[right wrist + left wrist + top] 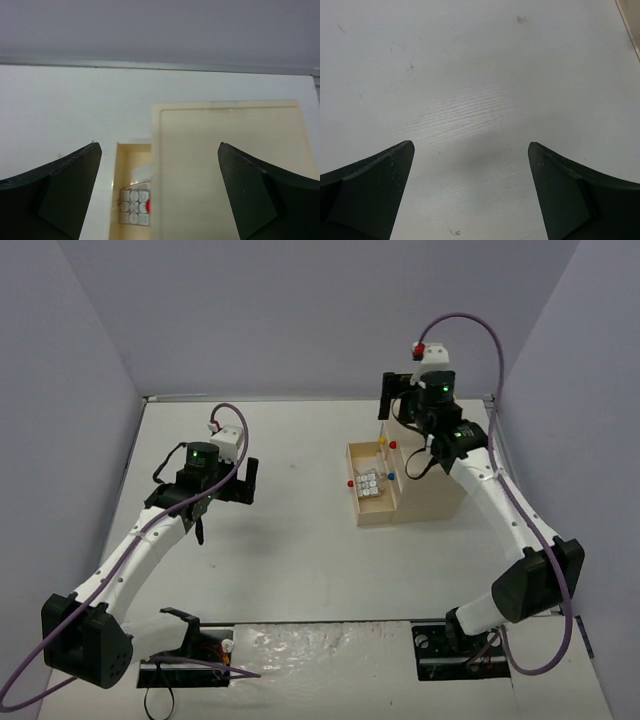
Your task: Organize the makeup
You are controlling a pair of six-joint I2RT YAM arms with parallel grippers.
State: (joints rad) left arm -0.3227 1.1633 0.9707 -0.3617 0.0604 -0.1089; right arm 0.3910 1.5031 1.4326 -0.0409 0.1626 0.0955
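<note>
On a white table [300,550] walled in pale lilac [300,310], in the pulled-out drawer [357,453] of a beige box [432,498], a palette [370,484] is seen. It is set low and left of the right claw [158,145], which is held wide and empty above the box top; part of the palette is hidden under that top. Rows of pale round pans are shown. Well apart, the left claw [471,143] is spread wide over bare table, nothing gripped.
</note>
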